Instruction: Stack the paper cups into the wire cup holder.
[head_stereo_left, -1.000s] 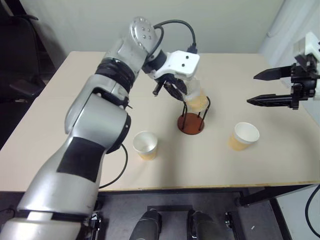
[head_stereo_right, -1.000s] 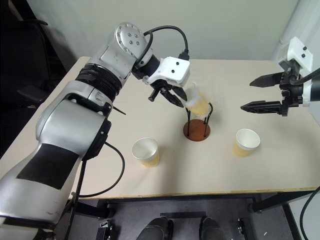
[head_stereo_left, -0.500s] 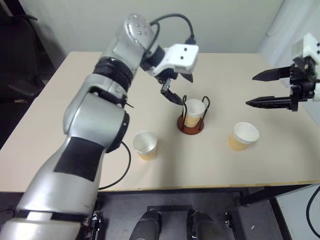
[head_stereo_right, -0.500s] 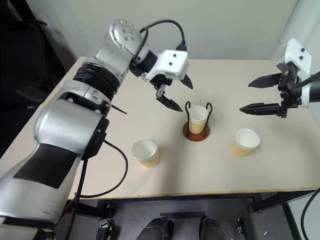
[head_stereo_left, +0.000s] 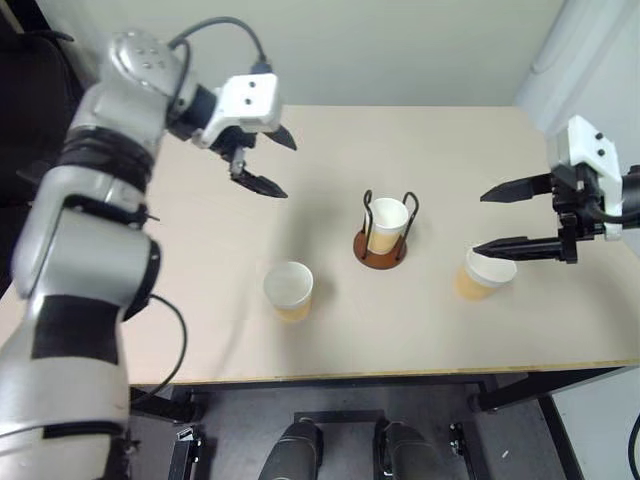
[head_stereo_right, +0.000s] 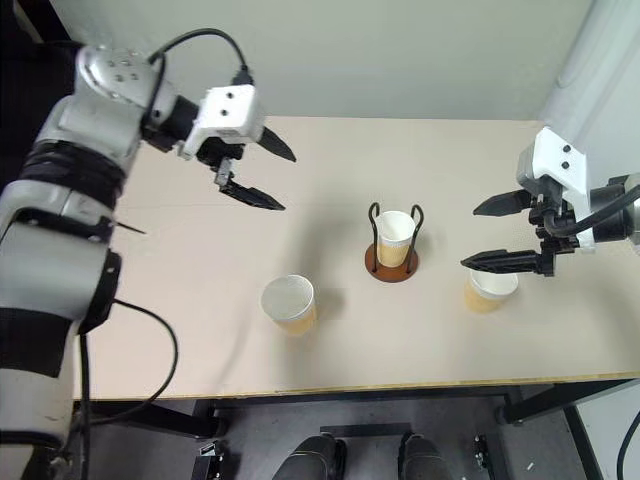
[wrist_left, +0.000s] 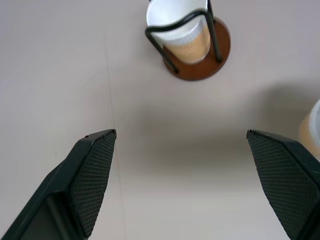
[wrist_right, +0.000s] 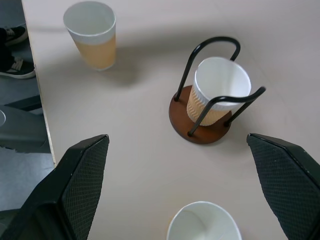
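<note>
Left claw hangs over the far left part of the bench, fingers spread wide, nothing between them. The wire cup holder stands well apart from it, toward the robot's right and nearer the bench's middle; one paper cup sits upright inside the two wire loops, on the reddish-brown disc base. Right claw is over the right side of the bench, fingers also spread and empty, tips pointing toward the holder. A second paper cup stands upright directly under that claw's lower finger; contact cannot be told. Third paper cup stands upright on the near side of the bench, below the left claw and left of the holder, well apart from both claws.
</note>
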